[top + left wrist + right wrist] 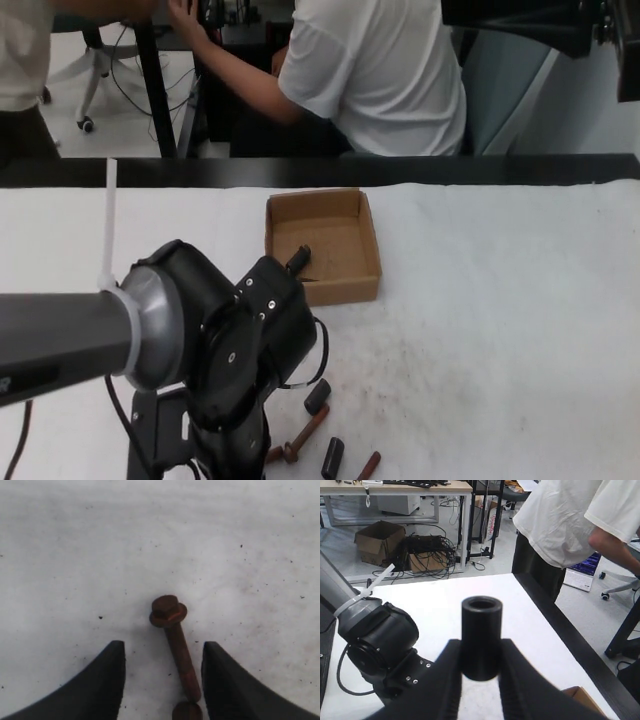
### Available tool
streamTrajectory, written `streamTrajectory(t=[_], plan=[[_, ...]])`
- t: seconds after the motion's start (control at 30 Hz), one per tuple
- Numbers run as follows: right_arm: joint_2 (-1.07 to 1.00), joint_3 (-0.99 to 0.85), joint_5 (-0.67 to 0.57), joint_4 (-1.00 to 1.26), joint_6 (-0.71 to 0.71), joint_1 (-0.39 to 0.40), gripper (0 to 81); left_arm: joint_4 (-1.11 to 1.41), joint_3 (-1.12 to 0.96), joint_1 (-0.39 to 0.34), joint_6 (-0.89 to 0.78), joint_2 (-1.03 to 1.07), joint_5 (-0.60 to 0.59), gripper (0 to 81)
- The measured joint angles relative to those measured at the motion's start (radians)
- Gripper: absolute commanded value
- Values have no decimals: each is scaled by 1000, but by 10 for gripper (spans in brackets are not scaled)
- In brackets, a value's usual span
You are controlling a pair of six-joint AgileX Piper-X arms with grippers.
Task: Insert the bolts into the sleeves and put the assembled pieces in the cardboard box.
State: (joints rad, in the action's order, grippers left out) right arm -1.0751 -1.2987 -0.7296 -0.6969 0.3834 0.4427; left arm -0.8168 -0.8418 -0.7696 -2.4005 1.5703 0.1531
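Rusty bolt (177,650), lengthwise between spread left tool (162,647), head outward

Far beyond the right hand (480,647), a light-topped table (395,487) stands on pale grey floor (496,550), an open carton (377,540) and tangled black cables (432,547) near its legs. Under the hand, the white bench (435,595) runs to a black edge.

High: rear, down over bench (500,300). Left wrist: close, downward. Right wrist: level; left arm (375,635) shared.
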Motion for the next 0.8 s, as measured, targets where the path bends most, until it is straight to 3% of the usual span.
streamTrajectory(t=[0.07,0.27,0.53,0.8], plan=[[2,0,0,0,0,0,8,8,0,1,0,14,0,303],[19,0,0,0,0,0,8,21,2,1,0,28,0,303],[31,0,0,0,0,0,8,37,32,57,0,42,9,303],[31,0,0,0,0,-13,8,126,66,56,0,31,21,395]])
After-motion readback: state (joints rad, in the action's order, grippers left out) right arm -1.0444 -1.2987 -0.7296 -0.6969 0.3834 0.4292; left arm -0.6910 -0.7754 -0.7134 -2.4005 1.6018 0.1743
